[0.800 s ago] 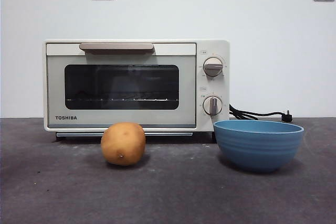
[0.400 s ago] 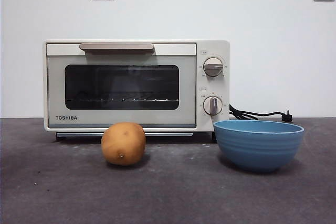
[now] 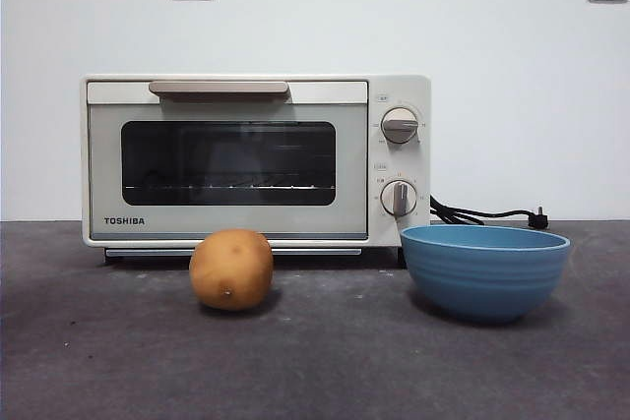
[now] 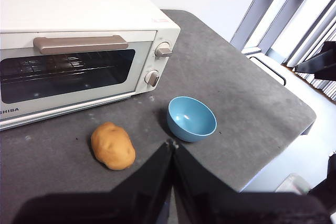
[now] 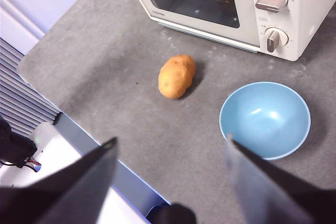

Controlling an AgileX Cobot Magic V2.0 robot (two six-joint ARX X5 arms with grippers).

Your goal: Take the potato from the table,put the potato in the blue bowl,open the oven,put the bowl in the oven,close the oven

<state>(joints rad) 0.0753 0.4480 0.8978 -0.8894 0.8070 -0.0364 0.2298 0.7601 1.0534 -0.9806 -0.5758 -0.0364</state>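
Your potato (image 3: 231,270) lies on the tabletop (image 3: 325,361) before the shut oven (image 3: 255,159), with the empty blue bowl (image 3: 484,270) apart beside it; your left gripper (image 4: 171,147) hangs above, jaws together, your right gripper (image 5: 169,153) with jaws spread

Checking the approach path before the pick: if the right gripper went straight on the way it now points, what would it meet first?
Probably bare table, in the gap between the potato and the blue bowl. The right gripper hangs open above both, touching neither. Depth is unclear, so this is a guess.
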